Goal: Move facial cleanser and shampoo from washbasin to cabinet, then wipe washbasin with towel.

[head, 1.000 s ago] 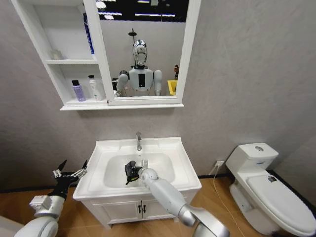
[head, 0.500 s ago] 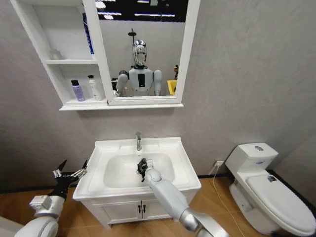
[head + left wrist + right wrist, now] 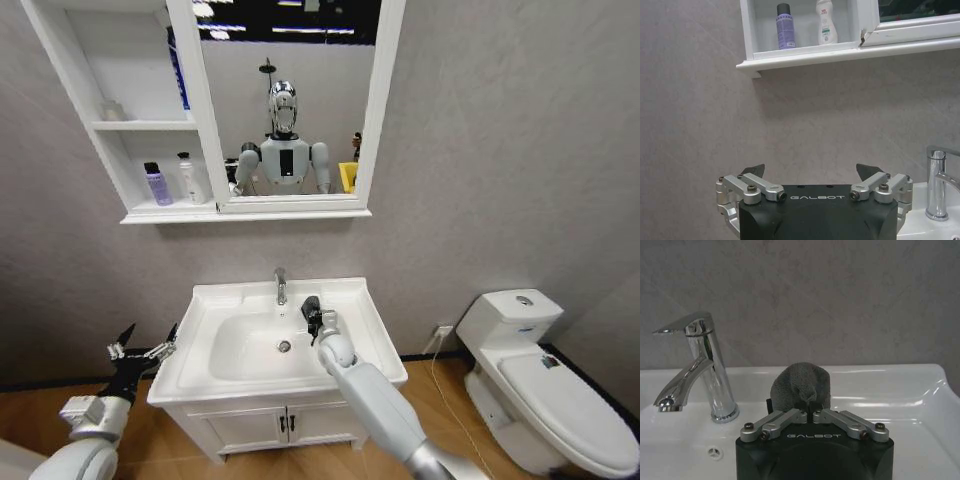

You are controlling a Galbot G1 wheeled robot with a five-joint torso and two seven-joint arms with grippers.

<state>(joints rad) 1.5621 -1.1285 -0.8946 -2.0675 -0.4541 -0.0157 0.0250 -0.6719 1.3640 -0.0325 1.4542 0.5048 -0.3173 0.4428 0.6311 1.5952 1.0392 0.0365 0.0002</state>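
Right tool (image 3: pixel 811 410) pinches the small dark grey soft towel (image 3: pixel 800 387) at the white ceramic washbasin's (image 3: pixel 370 345) back ledge beside the chrome tap (image 3: pixel 702 367); you should press flat, sweeping evenly.

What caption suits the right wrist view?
Right gripper carries the grey towel above the washbasin beside the chrome tap.

Black gripper (image 3: pixel 811 407) bodies marked GALBOT carry silver screwed finger links; the arms have white and grey shells.

Head view looks down on the washbasin (image 3: pixel 285 345) — both wrist views share its tap (image 3: pixel 700 367).
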